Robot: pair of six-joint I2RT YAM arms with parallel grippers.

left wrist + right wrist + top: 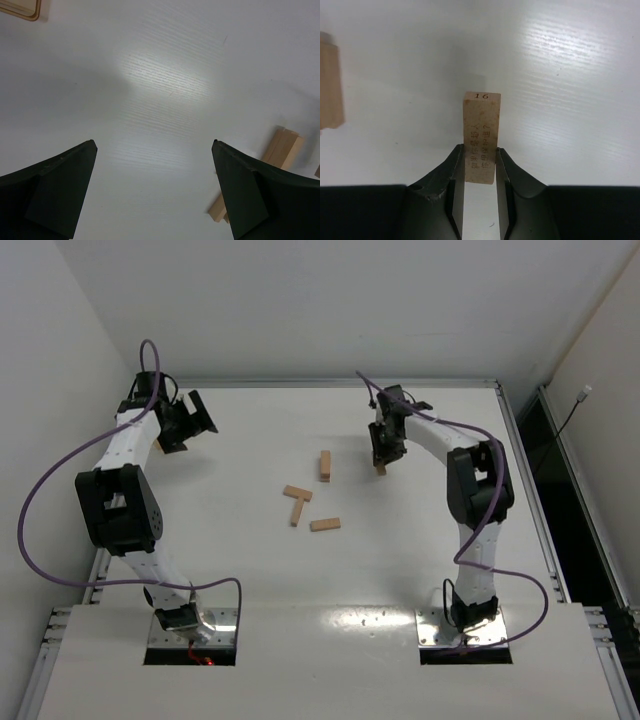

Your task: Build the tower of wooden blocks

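The right end effector, clamped on one wood block, should lift it, carry it toward 9 o'clock and seat it squarely on the stacked blocks at the middle of the bench; the left end effector gapes wide

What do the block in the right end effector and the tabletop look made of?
Block: apparently bare wood; matte pale tan, printed characters and a 16 on it. Table: white, smooth, faintly glossy, perhaps laminate or plastic; fine ridged lines, soft glare.
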